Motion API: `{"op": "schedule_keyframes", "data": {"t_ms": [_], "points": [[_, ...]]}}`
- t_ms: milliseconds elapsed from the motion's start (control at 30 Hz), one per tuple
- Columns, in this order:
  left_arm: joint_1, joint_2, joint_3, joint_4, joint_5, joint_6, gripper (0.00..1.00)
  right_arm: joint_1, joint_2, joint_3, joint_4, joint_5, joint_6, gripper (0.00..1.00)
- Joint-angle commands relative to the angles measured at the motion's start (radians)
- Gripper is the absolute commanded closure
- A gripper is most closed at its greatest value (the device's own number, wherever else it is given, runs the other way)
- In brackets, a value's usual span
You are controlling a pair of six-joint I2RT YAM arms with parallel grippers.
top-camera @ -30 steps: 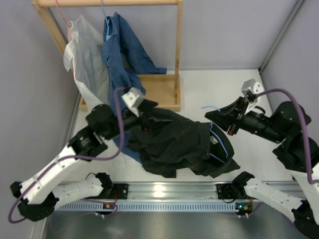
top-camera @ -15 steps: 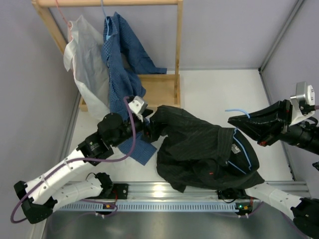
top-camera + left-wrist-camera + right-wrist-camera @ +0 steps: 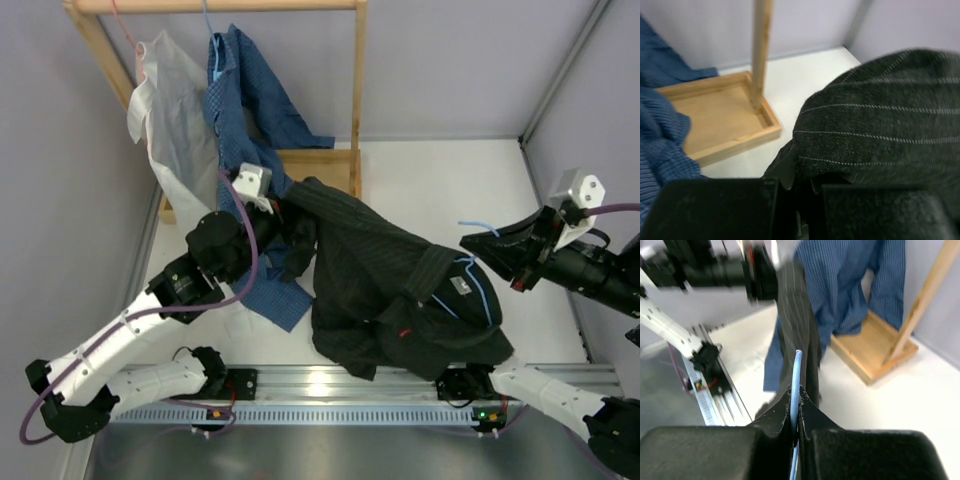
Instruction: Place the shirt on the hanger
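Observation:
The black pinstriped shirt [image 3: 380, 280] stretches between both arms, its left end raised. My left gripper [image 3: 287, 218] is shut on a fold of the shirt [image 3: 880, 120], with cloth pinched between the jaws of the left gripper [image 3: 801, 192]. The light-blue wire hanger [image 3: 478, 298] sits in the shirt's collar, its hook [image 3: 470, 227] poking out to the right. My right gripper [image 3: 492, 247] is shut on the hanger [image 3: 796, 375], the wire running up between the tips of the right gripper [image 3: 796, 399]. Beyond it the shirt [image 3: 801, 330] hangs as a dark band.
A wooden rack [image 3: 355, 100] with a tray base [image 3: 320, 180] stands at the back left, holding a blue checked shirt [image 3: 240, 110] and a white sheer garment [image 3: 165, 110]. The blue shirt's tail [image 3: 275, 298] lies on the table beside the black one. A metal rail [image 3: 330, 385] runs along the near edge.
My left gripper has shut on the shirt and lifted its left end back toward the rack. The shirt's body shifted right with the right arm, which still holds the hanger.

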Motion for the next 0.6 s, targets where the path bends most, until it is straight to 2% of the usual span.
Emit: {"op": "schedule_keyframes", "data": {"t_ms": [0,33,100,200,367,567], "points": [[0.013,0.056,0.155,-0.085,-0.299,-0.073,1.0,-0.004,-0.036,-0.078,-0.102,0.075,-0.046,1.0],[0.033,0.082,0.23,-0.174,-0.343,-0.096,1.0,-0.004,-0.048,-0.095,-0.104,0.073,-0.049,1.0],[0.065,0.168,0.295,-0.266,-0.283,-0.153,1.0,-0.004,-0.086,-0.13,-0.104,0.073,-0.054,1.0],[0.076,0.241,0.346,-0.292,-0.228,-0.203,1.0,-0.004,-0.114,-0.143,-0.101,0.086,-0.049,1.0],[0.123,0.301,0.332,-0.32,-0.123,-0.283,1.0,-0.002,-0.132,-0.118,-0.076,0.172,-0.016,1.0],[0.147,0.332,0.337,-0.317,-0.031,-0.296,1.0,-0.001,-0.102,-0.09,-0.012,0.135,-0.009,1.0]]}}
